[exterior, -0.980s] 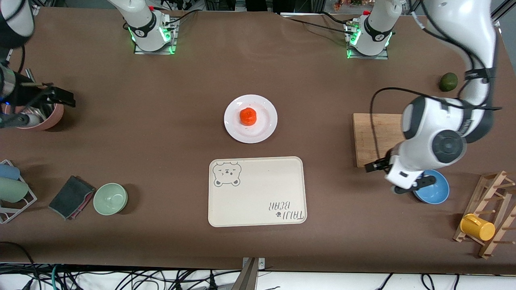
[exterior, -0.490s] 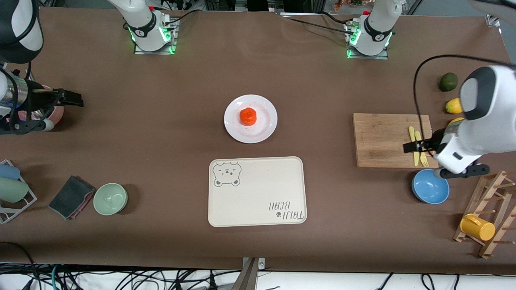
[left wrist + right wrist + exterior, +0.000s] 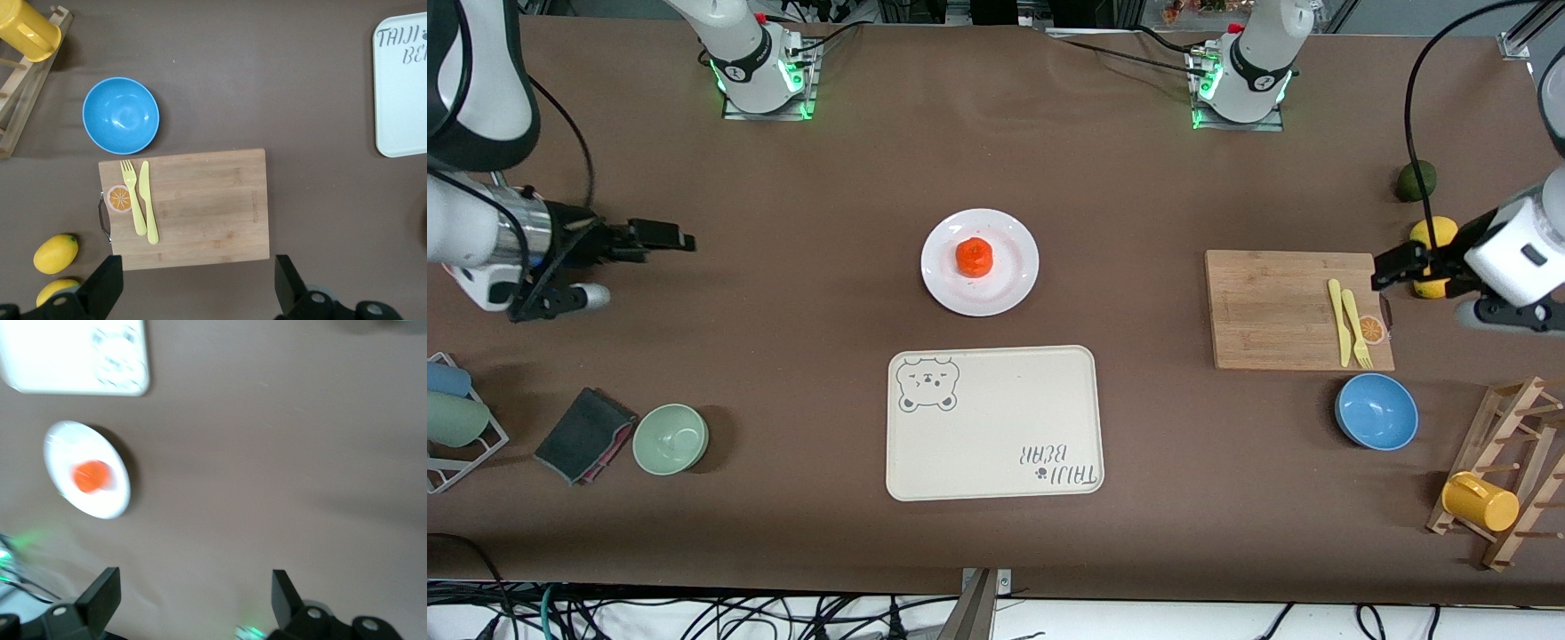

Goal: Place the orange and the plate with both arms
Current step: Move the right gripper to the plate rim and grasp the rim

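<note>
You see the orange [image 3: 974,257] sitting on the plate [image 3: 1009,280] near the centre of the front frame, on the brown table [image 3: 827,178]. Just below the plate in that frame lies the cream bear tray [image 3: 996,427], apart from it.

Your right gripper [image 3: 660,238] hangs at the middle of the frame's left edge over bare table, its fingers spread wide and holding nothing; the right wrist view shows the plate and orange well away from it.

Your left gripper [image 3: 1405,267] hangs at the middle of the frame's right edge, over the end of the wooden cutting board [image 3: 1272,307] next to a lemon [image 3: 1432,233], its fingers also wide apart and empty. On that board lie a yellow fork [image 3: 132,197] and a yellow knife [image 3: 148,210], with the blue bowl [image 3: 1376,411] just below the board in the front frame.
</note>
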Robot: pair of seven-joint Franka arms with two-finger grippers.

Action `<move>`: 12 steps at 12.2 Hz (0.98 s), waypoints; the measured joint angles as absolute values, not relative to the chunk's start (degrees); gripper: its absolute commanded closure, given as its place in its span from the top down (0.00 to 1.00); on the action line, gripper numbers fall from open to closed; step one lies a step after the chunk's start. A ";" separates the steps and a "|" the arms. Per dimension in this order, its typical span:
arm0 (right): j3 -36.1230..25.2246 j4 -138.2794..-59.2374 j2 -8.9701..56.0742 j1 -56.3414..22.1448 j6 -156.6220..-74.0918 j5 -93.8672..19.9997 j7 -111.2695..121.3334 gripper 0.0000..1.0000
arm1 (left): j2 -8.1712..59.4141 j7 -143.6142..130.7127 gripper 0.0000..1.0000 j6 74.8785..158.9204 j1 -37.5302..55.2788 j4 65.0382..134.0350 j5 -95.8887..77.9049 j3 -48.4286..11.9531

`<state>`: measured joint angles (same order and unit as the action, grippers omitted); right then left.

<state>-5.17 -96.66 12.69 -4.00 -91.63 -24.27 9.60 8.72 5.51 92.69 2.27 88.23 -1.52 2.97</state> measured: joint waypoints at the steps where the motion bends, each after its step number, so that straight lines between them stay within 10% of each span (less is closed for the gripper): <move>1: -4.82 -100.28 12.67 -3.97 -94.99 -28.21 11.36 1.00 | 6.30 5.61 1.00 92.72 2.52 90.70 -1.55 2.81; 12: 14.32 -127.62 15.90 -4.03 -132.47 -60.60 28.33 1.00 | 2.00 2.75 1.00 95.43 3.01 93.70 -1.52 2.49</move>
<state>14.32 -127.62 15.90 -4.03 -132.47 -60.60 28.33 2.00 2.75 95.43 3.01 93.70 -1.52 2.49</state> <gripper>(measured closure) 0.000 0.000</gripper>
